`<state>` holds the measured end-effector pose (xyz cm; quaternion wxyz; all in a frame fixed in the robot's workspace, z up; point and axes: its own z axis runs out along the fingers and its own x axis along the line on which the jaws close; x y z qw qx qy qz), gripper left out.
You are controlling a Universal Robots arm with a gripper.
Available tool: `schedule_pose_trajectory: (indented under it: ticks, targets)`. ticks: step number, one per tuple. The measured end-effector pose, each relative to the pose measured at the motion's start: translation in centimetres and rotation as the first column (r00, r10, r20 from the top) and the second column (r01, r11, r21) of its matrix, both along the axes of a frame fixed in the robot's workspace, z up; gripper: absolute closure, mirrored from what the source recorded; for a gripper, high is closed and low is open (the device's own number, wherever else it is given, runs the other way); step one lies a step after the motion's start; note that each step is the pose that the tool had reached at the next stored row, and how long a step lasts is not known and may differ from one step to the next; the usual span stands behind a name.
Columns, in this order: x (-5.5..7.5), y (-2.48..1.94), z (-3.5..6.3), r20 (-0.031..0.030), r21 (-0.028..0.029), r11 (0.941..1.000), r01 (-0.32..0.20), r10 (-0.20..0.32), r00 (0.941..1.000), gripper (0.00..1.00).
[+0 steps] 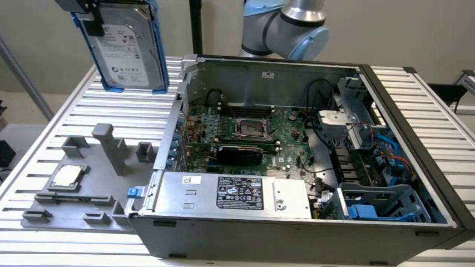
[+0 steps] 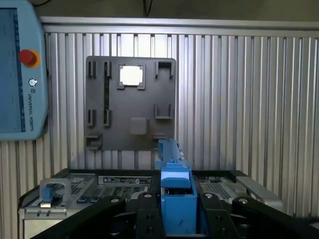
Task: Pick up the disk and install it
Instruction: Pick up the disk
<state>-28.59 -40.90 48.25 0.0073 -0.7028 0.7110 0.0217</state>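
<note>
While the claw (image 2: 178,215) grips the disk (image 1: 130,47), the pendant (image 2: 20,74) reads UNIVERSAL ROBOTS.

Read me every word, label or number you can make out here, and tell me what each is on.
"UNIVERSAL ROBOTS": on the blue teach pendant.
White label on the disk: print too small to read.
Black-and-white label on the silver box: too small to read.

You're looking at a disk (image 1: 128,47) of dull silver-grey metal with a white paper label and blue plastic rails. Your worktop (image 1: 82,111) is ribbed pale metal; the fixture plate (image 1: 74,211) is matt grey plastic, the computer case (image 1: 297,239) smooth grey sheet metal.
</note>
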Motion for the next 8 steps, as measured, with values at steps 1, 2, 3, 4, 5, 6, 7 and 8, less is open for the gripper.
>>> schedule_pose_trajectory:
  ticks: [1,2,3,4,5,6,7,8]
  targets:
    - [0.5,-0.11,0.01,0.0,0.0004,1.0,0.0,0.0,1.0,0.67]
    - [0.9,-0.23,0.0,0.0,0.001,1.0,0.0,0.0,1.0,0.67]
    - [1.4,-0.33,0.01,0.0,0.0014,1.0,0.0,0.0,1.0,0.67]
    - [1.9,-0.45,0.01,0.0,0.0018,1.0,0.0,0.0,1.0,0.67]
    - [2.3,-0.56,0.01,0.0,0.0023,1.0,0.0,0.0,1.0,0.67]
    - [2.7,-0.67,0.02,0.0,0.0027,1.0,0.0,0.0,1.0,0.67]
    - [3.2,-0.78,0.03,0.0,0.0037,1.0,0.0,0.0,1.0,0.67]
    - [3.7,-0.89,0.04,0.0,0.0047,1.0,0.0,0.0,1.0,0.67]
